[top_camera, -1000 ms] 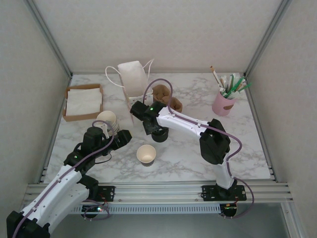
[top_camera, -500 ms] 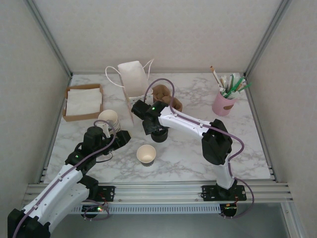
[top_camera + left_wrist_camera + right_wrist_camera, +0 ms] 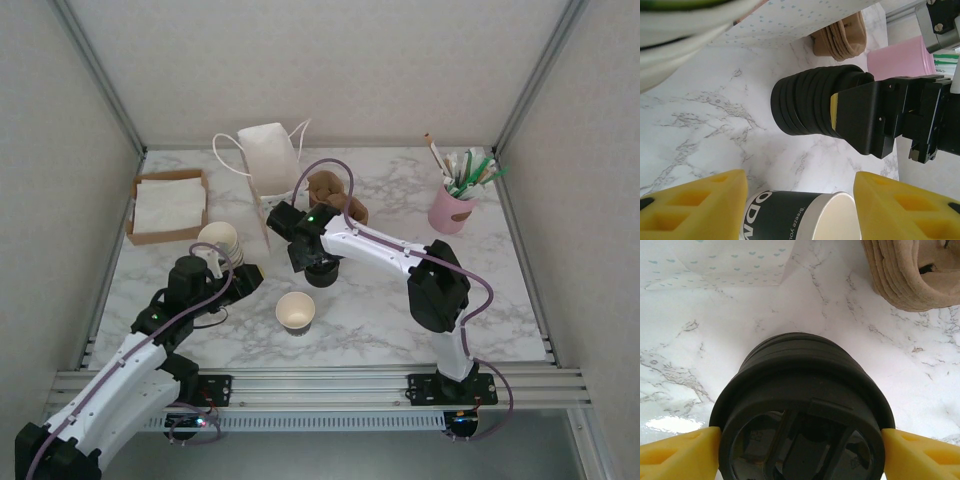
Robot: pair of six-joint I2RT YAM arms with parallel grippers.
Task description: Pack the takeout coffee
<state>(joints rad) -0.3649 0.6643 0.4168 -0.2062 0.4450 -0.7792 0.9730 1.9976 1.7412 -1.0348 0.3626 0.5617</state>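
Nearest, the takeout coffee cup [image 3: 295,312] stands lidless on the marble, unpacked. The left gripper [image 3: 252,277] is just beside it, fingers apart, empty. Beyond, the right gripper [image 3: 800,450] straddles the lid stack [image 3: 800,385] — grasping or not, I can't tell. Lidding and the white bag [image 3: 268,155] are left to do.

A smooth table [image 3: 380,310] has a white marble-look top with grey veins and a soft sheen. The takeout coffee [image 3: 800,220] is a matt cream paper cup with a dark printed band. The stack of lids [image 3: 800,405] is ribbed black plastic, faintly glossy. The cup carriers [image 3: 910,275] are rough brown moulded pulp. The left gripper [image 3: 800,202] has matt yellow, foam-like finger pads [image 3: 695,205]. The frame rails [image 3: 320,385] are dull silver metal.
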